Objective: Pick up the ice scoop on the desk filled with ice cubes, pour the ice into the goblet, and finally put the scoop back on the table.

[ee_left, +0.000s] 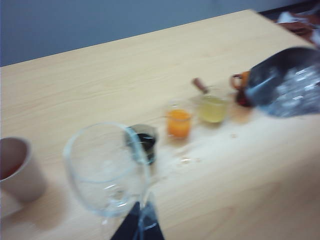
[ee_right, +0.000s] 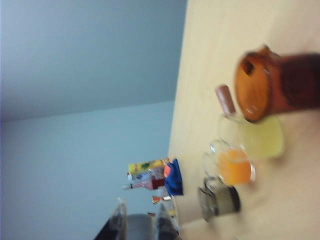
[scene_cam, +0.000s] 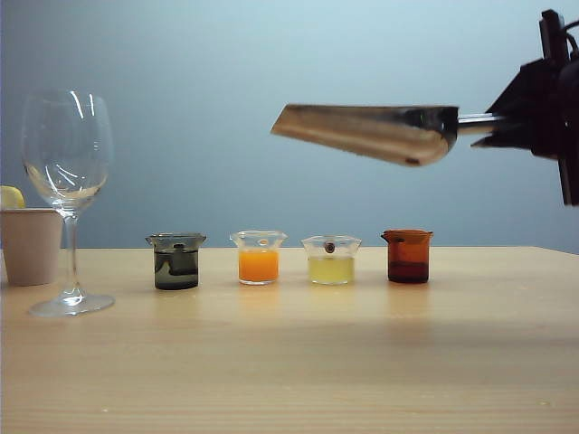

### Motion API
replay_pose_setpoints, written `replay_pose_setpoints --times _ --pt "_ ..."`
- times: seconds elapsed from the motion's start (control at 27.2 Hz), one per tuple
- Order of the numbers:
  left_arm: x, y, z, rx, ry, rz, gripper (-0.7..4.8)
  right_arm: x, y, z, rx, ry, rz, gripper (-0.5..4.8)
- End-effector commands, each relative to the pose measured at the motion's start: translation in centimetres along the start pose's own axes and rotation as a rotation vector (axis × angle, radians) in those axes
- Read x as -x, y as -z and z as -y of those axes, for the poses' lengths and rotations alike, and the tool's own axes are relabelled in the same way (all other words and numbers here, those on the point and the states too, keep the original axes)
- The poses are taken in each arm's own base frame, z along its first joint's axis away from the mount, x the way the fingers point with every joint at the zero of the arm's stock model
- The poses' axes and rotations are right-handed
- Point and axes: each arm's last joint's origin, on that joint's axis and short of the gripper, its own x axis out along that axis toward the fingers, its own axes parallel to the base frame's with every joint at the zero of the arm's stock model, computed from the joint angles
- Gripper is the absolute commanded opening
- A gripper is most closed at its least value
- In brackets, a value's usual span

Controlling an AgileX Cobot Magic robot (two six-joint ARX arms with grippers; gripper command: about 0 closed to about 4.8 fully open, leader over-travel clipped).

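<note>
The right gripper (scene_cam: 493, 127), clamped on the ice scoop (scene_cam: 371, 132), holds it aloft; pouring into the goblet (scene_cam: 66, 154) remains. The left gripper (ee_left: 137, 225) is shut and empty.

**Right arm high, left jaws higher**

The right gripper (scene_cam: 496, 127) sits at the exterior view's upper right edge, reaching in level, jaws clamped on the scoop (scene_cam: 371, 132) handle. The left gripper (ee_left: 137, 227) shows only as dark tips at the bottom of its wrist view; they are shut together.
</note>
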Motion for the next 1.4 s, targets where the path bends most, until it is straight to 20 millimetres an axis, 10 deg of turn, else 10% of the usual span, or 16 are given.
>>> replay_pose_setpoints --times 0.04,1.4 --pt "0.3 -0.3 -0.2 0.003 -0.084 -0.006 -0.05 -0.3 -0.2 -1.6 0.015 -0.052 -0.002 -0.05" --pt "0.4 -0.2 -0.1 0.005 -0.069 -0.011 -0.05 -4.2 2.8 -10.5 0.015 -0.016 -0.096 -0.05"
